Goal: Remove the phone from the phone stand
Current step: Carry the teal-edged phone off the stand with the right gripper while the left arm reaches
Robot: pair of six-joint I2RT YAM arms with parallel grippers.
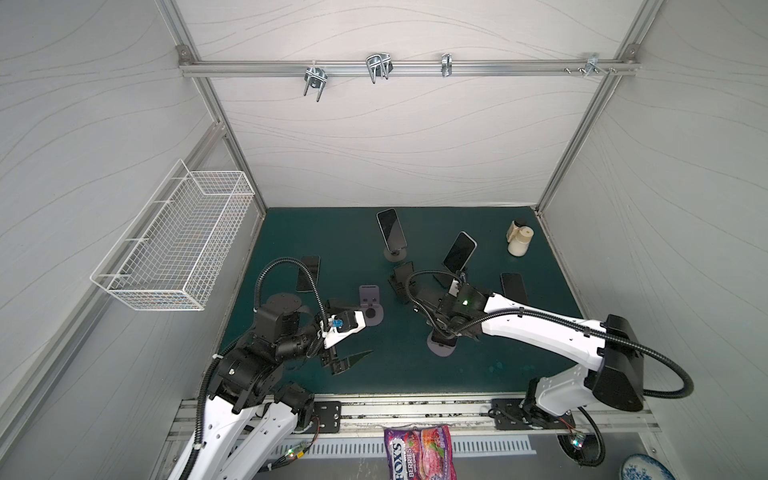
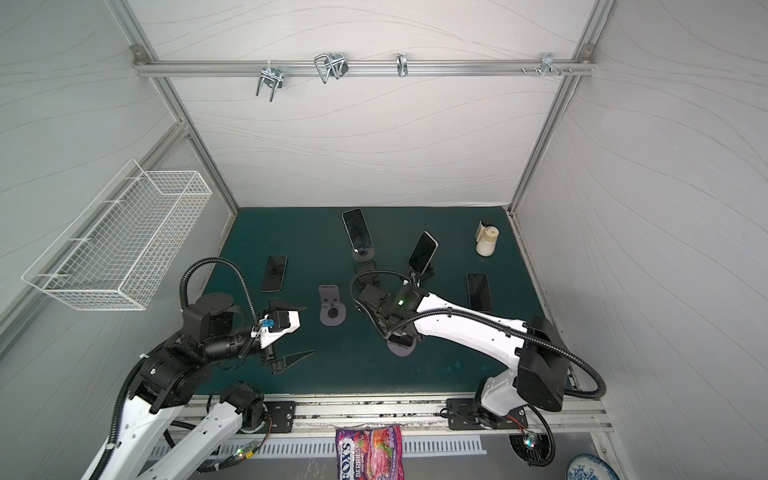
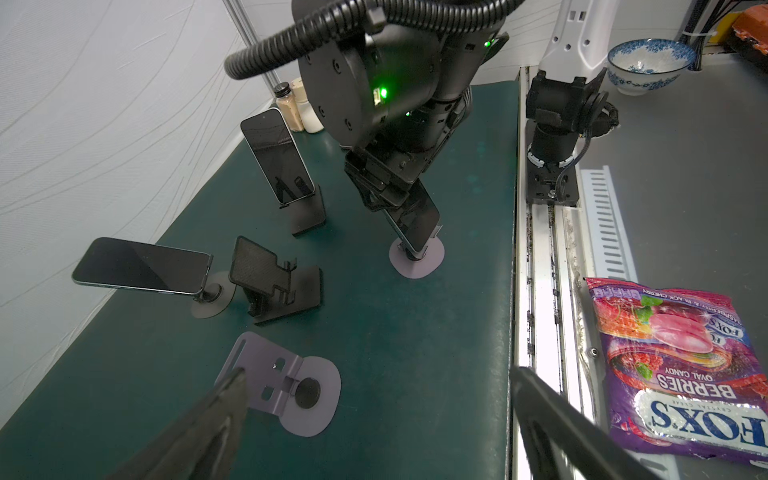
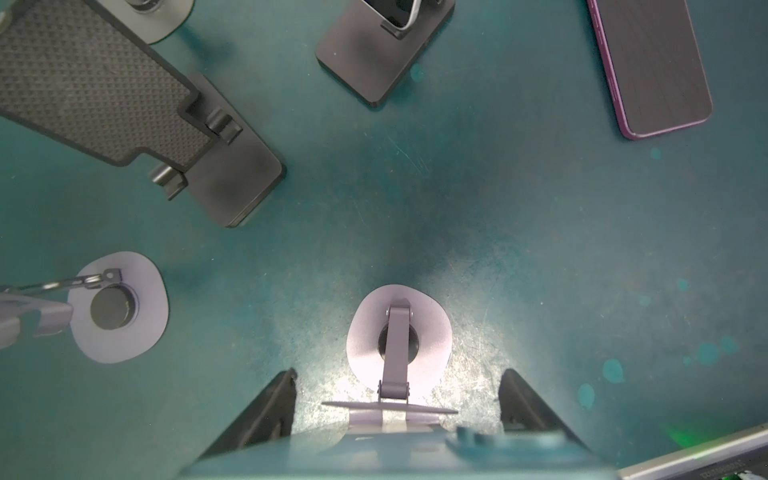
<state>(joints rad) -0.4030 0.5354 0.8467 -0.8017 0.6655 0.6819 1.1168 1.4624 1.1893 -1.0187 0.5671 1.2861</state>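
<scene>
A dark phone (image 3: 415, 220) leans in a grey round-based phone stand (image 3: 415, 262) near the mat's front middle. My right gripper (image 3: 386, 187) comes down from above and is shut on the phone's upper part. In the right wrist view its fingers (image 4: 274, 407) flank the phone's back (image 4: 395, 457) above the stand's base (image 4: 365, 340). In both top views the arm hides most of the phone and only its lower end and the stand base (image 1: 441, 351) (image 2: 402, 349) show. My left gripper (image 1: 365, 332) (image 3: 378, 374) hovers open and empty to the left.
Two more phones stand on stands at the back (image 1: 391, 228) (image 1: 459, 251). Two phones lie flat (image 1: 308, 272) (image 1: 514, 288). An empty grey stand (image 1: 370, 305) and an empty black stand (image 1: 401, 282) sit mid-mat. Bottles (image 1: 518, 239) stand back right, and a candy bag (image 1: 419, 453) lies in front.
</scene>
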